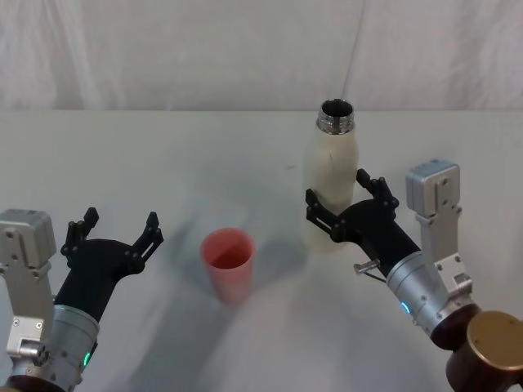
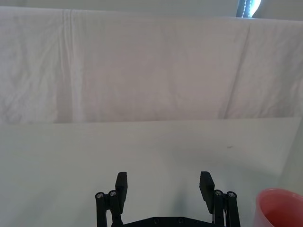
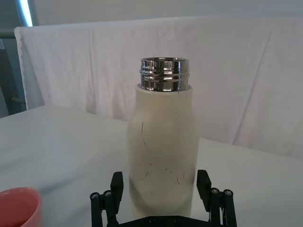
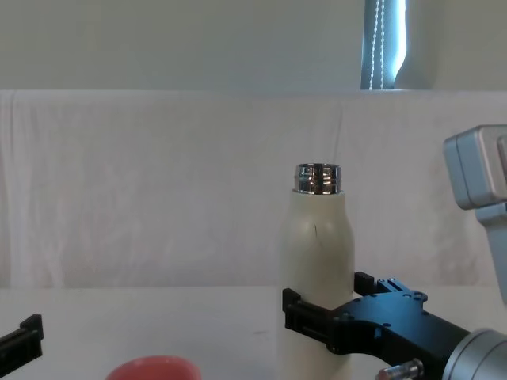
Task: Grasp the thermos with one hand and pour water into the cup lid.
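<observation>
The right gripper reaches forward and inward from the lower right of the head view, its silver-grey wrist angled up toward the middle of the table. Its two black fingers are spread and stand one on each side of the lower body of the thermos; in the right wrist view the pads sit just beside the bottle's walls, and whether they press on it cannot be told. The jaws look released rather than clenched.

The left gripper lies low at the near left of the table, pointing forward, its fingers wide apart with nothing between them.

The thermos stands upright to the right of centre, its cap off and its chrome threaded neck open at the top. Fine dark scratches mark its cream-white side. The cup lid, pinkish-red and open side up, stands on the table nearer the robot and to the thermos's left, apart from it, between the two grippers.

The table is bare, smooth and white. Behind it hangs a white sheet with soft folds, and above the sheet is a pale wall with a bright strip at the upper right in the chest view.
</observation>
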